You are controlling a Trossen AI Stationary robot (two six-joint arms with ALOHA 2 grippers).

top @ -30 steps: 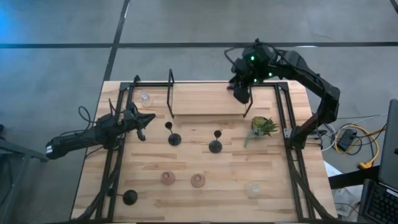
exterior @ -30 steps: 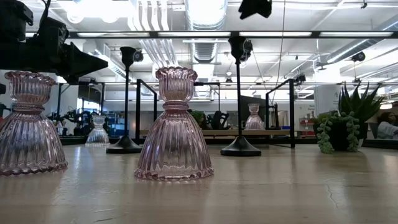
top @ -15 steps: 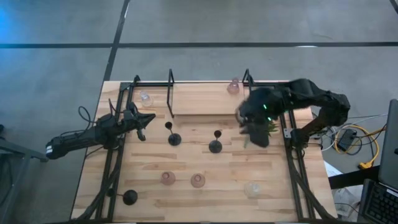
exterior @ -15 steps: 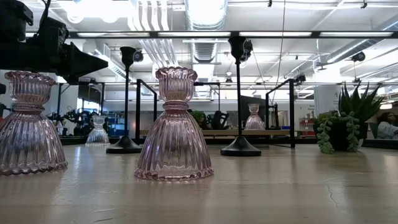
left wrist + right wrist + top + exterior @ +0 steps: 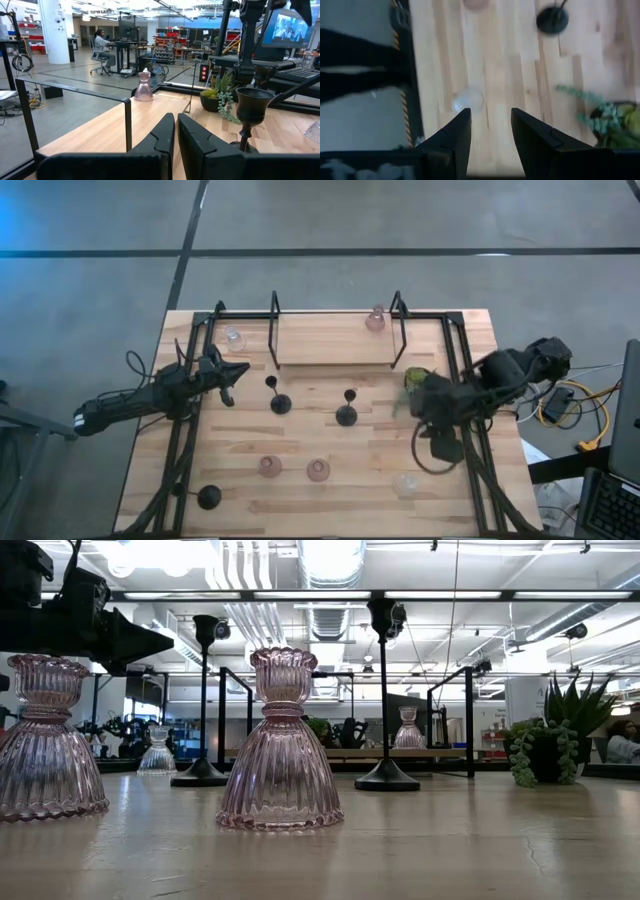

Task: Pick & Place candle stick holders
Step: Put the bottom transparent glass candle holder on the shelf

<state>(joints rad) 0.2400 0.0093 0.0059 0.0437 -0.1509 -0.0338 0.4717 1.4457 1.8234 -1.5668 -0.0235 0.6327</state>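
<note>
Two stemmed holders (image 5: pixel 279 402) stand mid-table, a plant (image 5: pixel 415 381) to their right, apparently beside the right hand (image 5: pixel 444 448).

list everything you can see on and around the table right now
black holders: 3; two mid-table, one at the near left corner
pink holders: 3; two on the near half, one on the far shelf
clear holders: 2; one far left by the frame, one near right
plant: 1, green, right side, partly under the right arm
shelf: 1, wood with black posts, far edge
table: 1, light wood, black frame rails
person: 1, seated at a desk far off in the room
left tool: black, shut, left side of the table
right tool: black, open, above the near-right clear holder
</note>
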